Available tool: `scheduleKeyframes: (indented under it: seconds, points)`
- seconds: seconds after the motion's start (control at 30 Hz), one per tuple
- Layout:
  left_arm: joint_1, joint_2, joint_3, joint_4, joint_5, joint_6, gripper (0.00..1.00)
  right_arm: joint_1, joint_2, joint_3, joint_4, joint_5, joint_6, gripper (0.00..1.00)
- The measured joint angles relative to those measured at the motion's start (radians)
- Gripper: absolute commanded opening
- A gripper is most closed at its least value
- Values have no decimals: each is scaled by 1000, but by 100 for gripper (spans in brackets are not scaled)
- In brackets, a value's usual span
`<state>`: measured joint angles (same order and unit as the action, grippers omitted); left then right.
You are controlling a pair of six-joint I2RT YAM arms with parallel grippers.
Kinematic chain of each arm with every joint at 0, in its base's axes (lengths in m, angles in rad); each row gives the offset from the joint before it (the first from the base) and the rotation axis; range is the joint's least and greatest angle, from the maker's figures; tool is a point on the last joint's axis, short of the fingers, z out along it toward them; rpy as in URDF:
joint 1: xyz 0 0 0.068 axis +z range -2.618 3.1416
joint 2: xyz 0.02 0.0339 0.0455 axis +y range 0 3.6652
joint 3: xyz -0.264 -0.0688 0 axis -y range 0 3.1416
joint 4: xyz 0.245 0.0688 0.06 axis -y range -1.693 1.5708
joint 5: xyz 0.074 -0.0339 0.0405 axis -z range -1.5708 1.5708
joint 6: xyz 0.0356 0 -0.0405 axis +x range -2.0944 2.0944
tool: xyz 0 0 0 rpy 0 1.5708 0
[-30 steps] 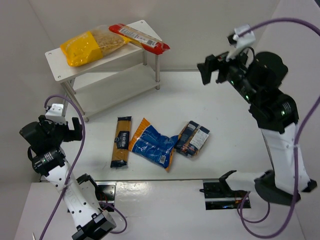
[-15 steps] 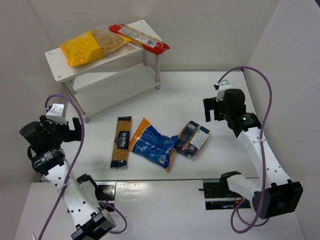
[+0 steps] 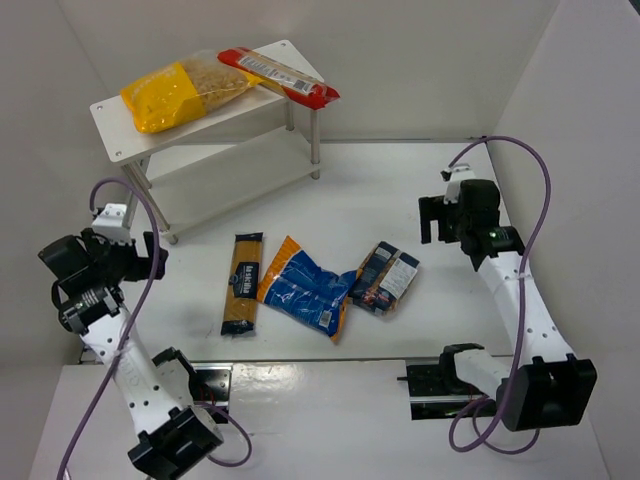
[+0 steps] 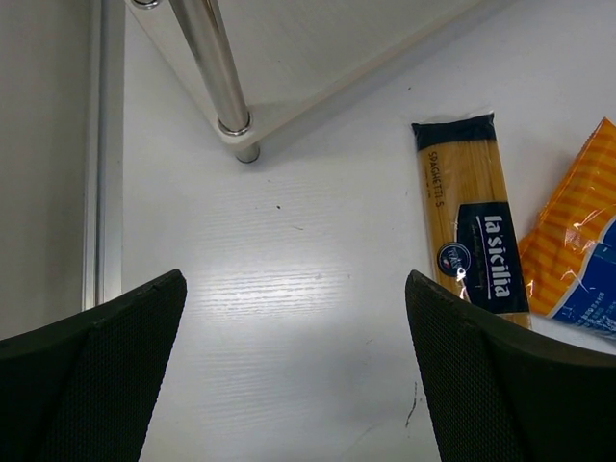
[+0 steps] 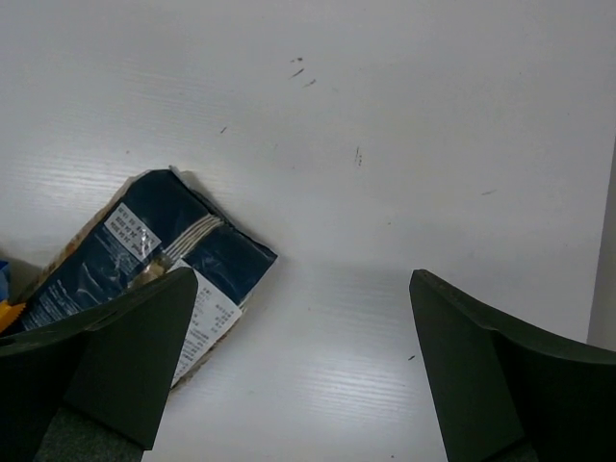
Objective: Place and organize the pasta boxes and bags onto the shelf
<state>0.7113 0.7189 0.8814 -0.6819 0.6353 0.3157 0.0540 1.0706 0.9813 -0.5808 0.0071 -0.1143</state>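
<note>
The white two-tier shelf (image 3: 235,160) stands at the back left. On its top board lie the big yellow-and-clear macaroni bag (image 3: 180,92) and the long red-and-clear spaghetti bag (image 3: 278,75). On the table lie the narrow black-and-yellow spaghetti pack (image 3: 241,282), the crinkly blue bag (image 3: 305,286) and the small dark navy pack (image 3: 386,277). My left gripper (image 3: 150,258) is open and empty, left of the spaghetti pack (image 4: 474,226). My right gripper (image 3: 432,220) is open and empty, above the table right of the navy pack (image 5: 159,258).
A silver shelf leg (image 4: 217,72) and the lower board's corner show at the top of the left wrist view. White walls enclose the table at the back and on both sides. The arm bases stand at the near edge.
My right arm has swung down from high at the back right to low over the table beside the navy pack. My left gripper has shifted slightly lower.
</note>
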Motion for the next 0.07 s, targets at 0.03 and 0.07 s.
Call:
scheduleKeyframes:
  seconds: [0.03,0.07]
  points:
    - [0,6,0,0,0,1,100,0,8,-2,0,3,-2,100]
    - [0,11,0,-1,0,2,100,0,16,-4,0,5,-2,100]
